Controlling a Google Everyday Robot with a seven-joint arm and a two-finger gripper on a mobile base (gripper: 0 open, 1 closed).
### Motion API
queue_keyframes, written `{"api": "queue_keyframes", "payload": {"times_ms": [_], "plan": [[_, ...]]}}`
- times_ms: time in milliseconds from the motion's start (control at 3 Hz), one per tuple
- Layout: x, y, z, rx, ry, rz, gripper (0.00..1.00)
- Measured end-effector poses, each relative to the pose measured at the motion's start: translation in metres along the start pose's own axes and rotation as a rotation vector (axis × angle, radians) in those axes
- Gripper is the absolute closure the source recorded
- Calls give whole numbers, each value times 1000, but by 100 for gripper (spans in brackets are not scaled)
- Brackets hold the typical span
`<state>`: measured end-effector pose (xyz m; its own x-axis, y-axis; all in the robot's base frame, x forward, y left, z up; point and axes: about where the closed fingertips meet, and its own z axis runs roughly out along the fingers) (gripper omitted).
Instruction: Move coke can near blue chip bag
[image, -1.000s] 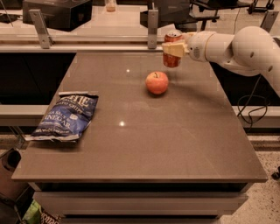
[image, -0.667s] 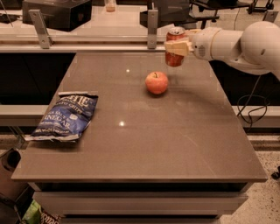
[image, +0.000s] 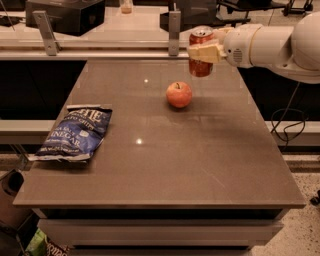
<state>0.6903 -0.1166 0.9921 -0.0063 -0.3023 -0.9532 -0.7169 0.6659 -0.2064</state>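
The red coke can (image: 200, 67) with a silver top is held upright in the air above the far right part of the table. My gripper (image: 202, 51) reaches in from the right on a white arm and is shut on the can, one finger across its front. The blue chip bag (image: 76, 132) lies flat near the table's left edge, well to the left of and nearer than the can.
A red-orange apple (image: 179, 94) sits on the brown table (image: 165, 170) just below and left of the can. A rail with metal posts (image: 174, 31) runs behind the far edge. A cable (image: 289, 125) hangs at the right.
My gripper has lifted the coke can higher above the table; the arm has drawn back slightly. The apple and chip bag have not moved.
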Motion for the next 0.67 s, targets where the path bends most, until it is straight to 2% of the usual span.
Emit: {"api": "queue_keyframes", "payload": {"times_ms": [667], "plan": [[-6, 55, -27, -52, -14, 28, 100]]}}
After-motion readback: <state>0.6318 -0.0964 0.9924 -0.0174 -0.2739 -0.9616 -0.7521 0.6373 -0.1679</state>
